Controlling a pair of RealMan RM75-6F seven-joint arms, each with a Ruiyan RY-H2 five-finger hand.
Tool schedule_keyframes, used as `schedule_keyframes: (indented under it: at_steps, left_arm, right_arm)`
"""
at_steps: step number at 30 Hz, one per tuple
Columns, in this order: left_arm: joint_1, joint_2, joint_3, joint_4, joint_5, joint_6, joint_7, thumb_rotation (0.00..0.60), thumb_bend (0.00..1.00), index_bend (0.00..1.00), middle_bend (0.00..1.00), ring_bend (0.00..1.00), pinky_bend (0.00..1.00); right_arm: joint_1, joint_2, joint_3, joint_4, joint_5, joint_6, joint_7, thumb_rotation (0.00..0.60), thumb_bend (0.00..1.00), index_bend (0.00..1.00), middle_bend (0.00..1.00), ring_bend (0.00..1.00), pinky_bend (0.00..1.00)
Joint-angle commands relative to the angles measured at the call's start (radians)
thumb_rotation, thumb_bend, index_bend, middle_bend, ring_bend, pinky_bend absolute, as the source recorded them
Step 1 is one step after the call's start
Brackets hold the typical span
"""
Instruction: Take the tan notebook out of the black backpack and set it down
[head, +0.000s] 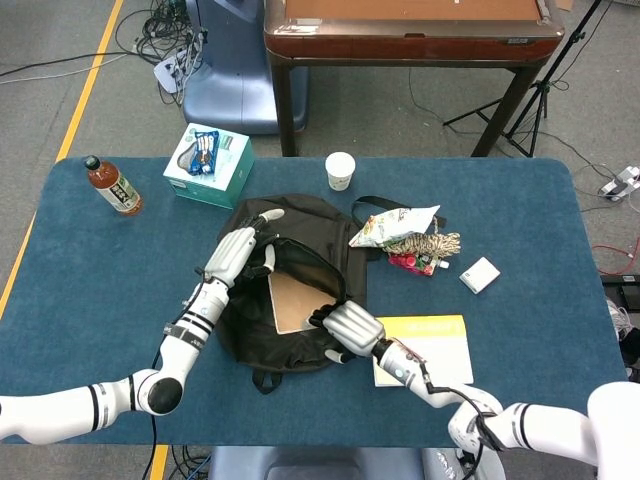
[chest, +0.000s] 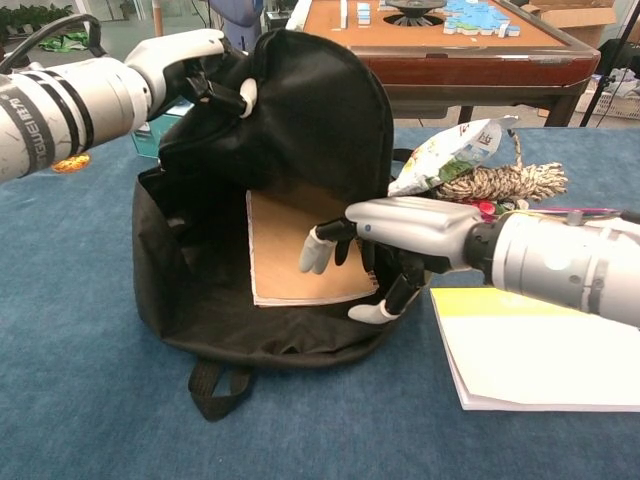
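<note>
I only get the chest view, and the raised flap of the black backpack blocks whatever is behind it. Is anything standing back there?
Observer: Yes. From the head view, a white paper cup stands on the table just beyond the backpack.
Operator: What's past the snack bag on my right?
Observer: A small white box lies there, apart from the bag and the yellow pad.
Operator: And far left?
Observer: A bottle of brown drink sits near the far left corner of the table.
</note>
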Motion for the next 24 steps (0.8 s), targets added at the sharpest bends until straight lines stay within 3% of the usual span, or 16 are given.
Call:
schedule_keyframes:
  at_steps: [1,9,24]
  left_arm:
    - [-0.001,0.001,-0.001,0.0,-0.002,0.002,-0.001,0.6,0.68,0.68,0.12,0.04,0.05]
    - [-0.001,0.001,-0.001,-0.003,-0.012,0.005,-0.007,0.6,0.68,0.68,0.12,0.04,0.05]
    - [-0.001,0.009,0.001,-0.008,-0.03,0.003,-0.014,0.6,0.68,0.68,0.12,0.04,0.05]
  right_arm:
    - [0.02,-0.072,0.008,0.086,0.008,0.03,-0.013,0.6,0.31,0.3,0.3,0.26,0.4]
    - [0.048,-0.179,0.006,0.233,0.0,0.068,0.002,0.6,0.3,0.3,0.3,0.23,0.39]
    - [0.061,-0.313,-0.011,0.418,-0.019,0.158,-0.037,0.6,0.1,0.3,0.21,0.14,0.21]
